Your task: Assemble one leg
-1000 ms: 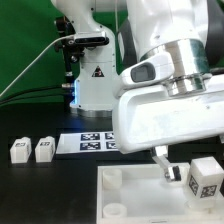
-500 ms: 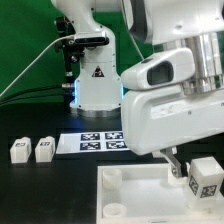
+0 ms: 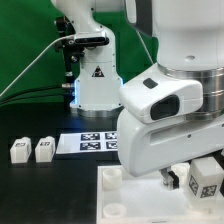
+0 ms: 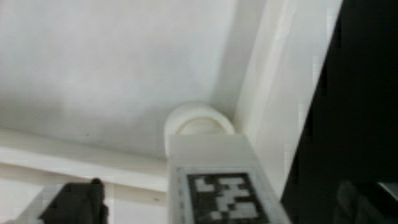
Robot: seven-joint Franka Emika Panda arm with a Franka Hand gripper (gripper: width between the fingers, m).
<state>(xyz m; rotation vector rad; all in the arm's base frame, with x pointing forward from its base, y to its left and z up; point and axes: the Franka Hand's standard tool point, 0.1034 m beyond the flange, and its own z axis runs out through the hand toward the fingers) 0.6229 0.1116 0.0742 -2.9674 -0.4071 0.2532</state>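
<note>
Starting with the exterior view: the gripper sits low over the white tray-like part, near its corner on the exterior view's right. The leg stands just beside the dark fingers at that corner. A spare post and a second spare post stand well apart from it on the black table, near the marker board.

Wrist view: the leg lies between the fingers, tag toward the camera. One fingertip stands clear of it. The fingers are spread wide and grip nothing.
</note>
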